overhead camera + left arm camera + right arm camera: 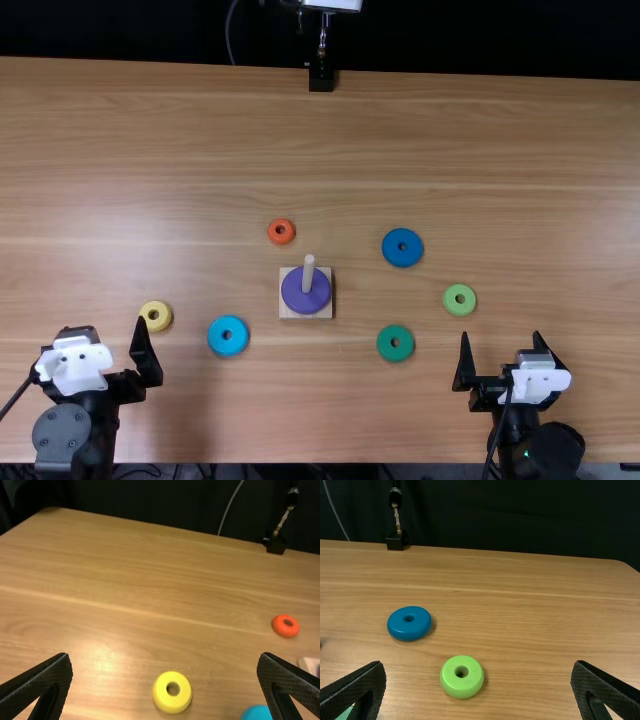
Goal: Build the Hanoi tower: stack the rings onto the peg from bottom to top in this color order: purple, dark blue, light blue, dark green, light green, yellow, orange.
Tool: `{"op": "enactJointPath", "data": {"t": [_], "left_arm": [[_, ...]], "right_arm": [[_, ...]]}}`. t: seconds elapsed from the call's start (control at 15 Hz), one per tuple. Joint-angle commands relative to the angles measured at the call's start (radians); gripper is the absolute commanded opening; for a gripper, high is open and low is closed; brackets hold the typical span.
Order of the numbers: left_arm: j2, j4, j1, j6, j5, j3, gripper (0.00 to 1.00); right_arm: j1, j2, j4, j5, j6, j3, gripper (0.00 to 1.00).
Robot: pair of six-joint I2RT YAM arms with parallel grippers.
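"What could have gone wrong, from the left?"

"The black two-fingered left gripper (164,656), jaws wide and empty, stood near the small round yellow ring (161,321). Next came the round light-blue ring (237,342), easily mistaken for the dark-blue one due next. Farther off lay the small round orange ring (272,232)."

"And mid-table?"

"The pale slim peg (308,272) rose through the broad purple ring (294,297) on a pale square base (286,312). A ring lowered off-centre could have snagged its tip."

"Rightward?"

"The round dark-green ring (403,351) near, the broad dark-blue ring (413,254) far, the round light-green ring (468,304), then the black two-fingered right gripper (478,663), also wide and empty. Reaching for dark blue, it might have clipped light green."

"Which way did everything point?"

"The peg's long axis ran straight up; the rings lay flat, holes upward."
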Motion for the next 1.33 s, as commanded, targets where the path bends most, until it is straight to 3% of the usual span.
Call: {"op": "enactJointPath", "data": {"t": [0.0,0.27,0.33,0.53,0.6,0.8,1.0,1.27], "left_arm": [[-0.052,0.005,-0.008,0.004,-0.001,-0.064,1.00],[-0.132,0.005,-0.031,0.006,0.000,-0.189,1.00],[-0.161,0.006,-0.030,0.006,0.017,-0.215,1.00],[-0.193,0.005,-0.023,0.006,0.177,-0.282,1.00],[-0.201,0.005,-0.020,0.008,0.201,-0.287,1.00],[-0.220,-0.014,-0.013,0.019,0.168,-0.287,1.00],[-0.220,-0.152,-0.006,0.025,0.168,-0.287,1.00],[-0.220,-0.152,-0.006,0.023,0.168,-0.287,1.00]], "right_arm": [[-0.011,-0.013,-0.073,0.011,-0.002,-0.058,1.00],[-0.011,-0.013,-0.071,0.011,-0.002,-0.058,1.00],[-0.011,-0.013,-0.073,0.011,-0.002,-0.058,1.00],[-0.011,-0.013,-0.073,0.011,-0.002,-0.058,1.00],[-0.011,-0.013,-0.073,0.011,-0.002,-0.058,1.00],[-0.011,-0.013,-0.073,0.011,-0.002,-0.058,1.00],[-0.011,-0.013,-0.073,0.011,-0.002,-0.058,1.00],[-0.011,-0.013,-0.073,0.011,-0.002,-0.058,1.00]]}}
